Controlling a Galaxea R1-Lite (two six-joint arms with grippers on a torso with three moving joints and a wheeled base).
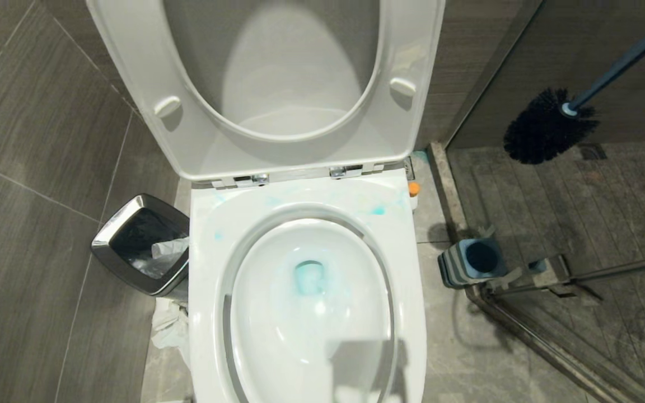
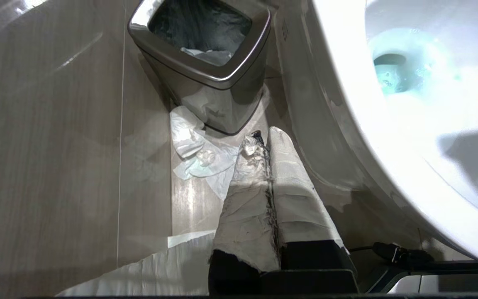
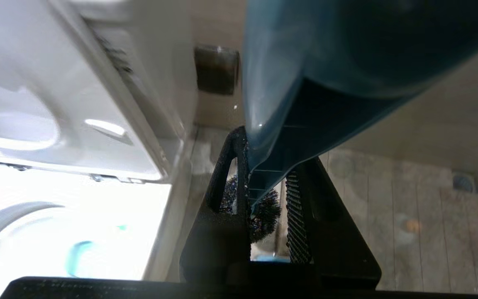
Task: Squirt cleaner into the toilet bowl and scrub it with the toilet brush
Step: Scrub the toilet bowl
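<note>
Held in the air over the shower floor, right of the toilet bowl (image 1: 307,313): the brush (image 1: 546,126), handle (image 3: 305,137) clamped between the jaws of the right end effector (image 3: 266,195), dark head out beyond the fingertips. Empty on the floor below, beside the bowl: the holder (image 1: 471,262). Pooled in the drain: turquoise cleaner (image 1: 310,278), with smears on the rim. Parked low by the bin (image 2: 206,62): left end effector (image 2: 264,145), closed on nothing.
</note>
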